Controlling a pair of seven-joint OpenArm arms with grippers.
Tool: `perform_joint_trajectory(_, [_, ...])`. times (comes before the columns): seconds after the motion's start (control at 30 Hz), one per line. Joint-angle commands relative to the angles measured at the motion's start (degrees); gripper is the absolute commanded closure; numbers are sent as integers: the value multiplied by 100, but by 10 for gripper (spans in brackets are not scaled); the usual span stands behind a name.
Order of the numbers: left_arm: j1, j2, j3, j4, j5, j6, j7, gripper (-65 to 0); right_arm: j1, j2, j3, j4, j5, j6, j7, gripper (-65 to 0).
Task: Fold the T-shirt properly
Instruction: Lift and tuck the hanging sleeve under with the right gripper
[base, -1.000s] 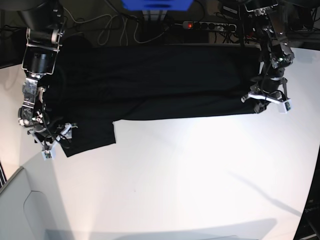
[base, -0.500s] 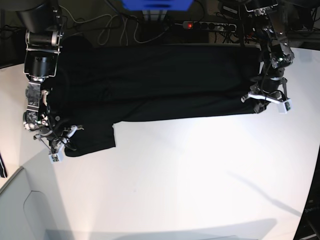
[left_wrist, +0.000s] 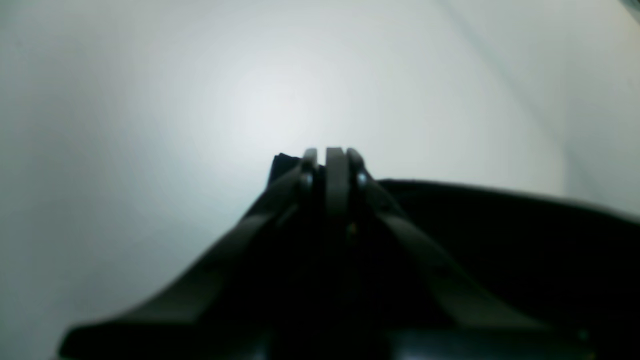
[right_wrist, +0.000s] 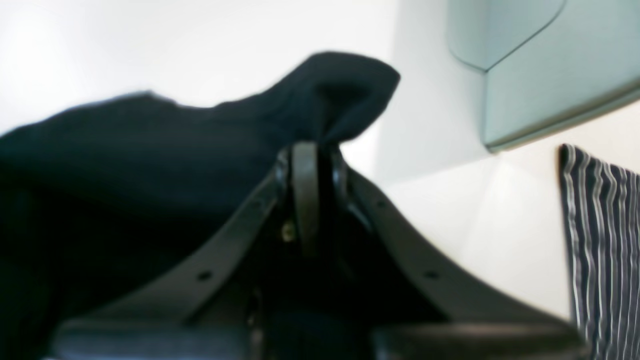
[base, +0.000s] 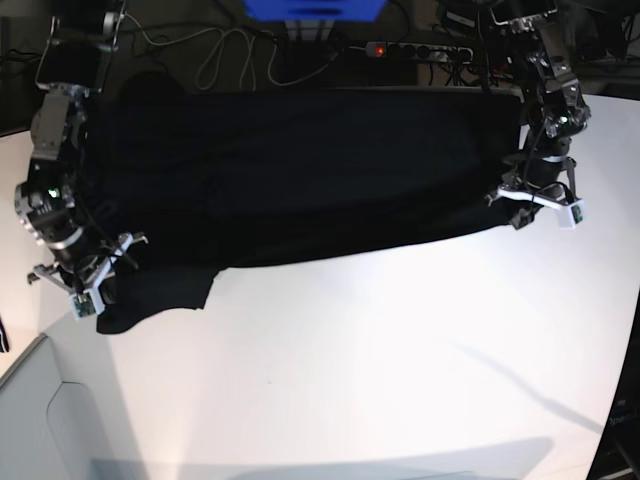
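Note:
The black T-shirt lies stretched across the back of the white table, plain side up, with no print showing. My left gripper is shut on its right lower edge; in the left wrist view the closed gripper pinches black cloth. My right gripper is shut on the shirt's left lower corner; in the right wrist view the gripper holds a raised fold of the cloth.
A power strip and cables lie behind the table's back edge. A grey bin sits at the front left corner and also shows in the right wrist view. A striped cloth hangs nearby.
My right arm has gripped the shirt's corner and risen with it, lifting the left lower flap. The left gripper has stayed almost still.

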Motion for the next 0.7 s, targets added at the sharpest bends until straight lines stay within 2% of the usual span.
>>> perform_joint_trajectory(0.0, [-21, -65, -29, 165, -33, -25, -130, 0, -35, 20, 100, 289, 54, 47, 151, -1])
perform_joint_trajectory(0.3, [50, -38, -29, 596, -33, -25, -130, 0, -1477, -349, 575, 1836, 36, 47, 142, -1])
perform_joint_trajectory(0.53, [375, -38, -29, 807, -33, -25, -130, 0, -2250, -323, 575, 1950, 27, 47, 213, -1])
perform_joint_trajectory(0.67, [525, -65, -38, 798, -25, -34, -174, 0, -2637, -341, 786, 1985, 36, 47, 221, -1])
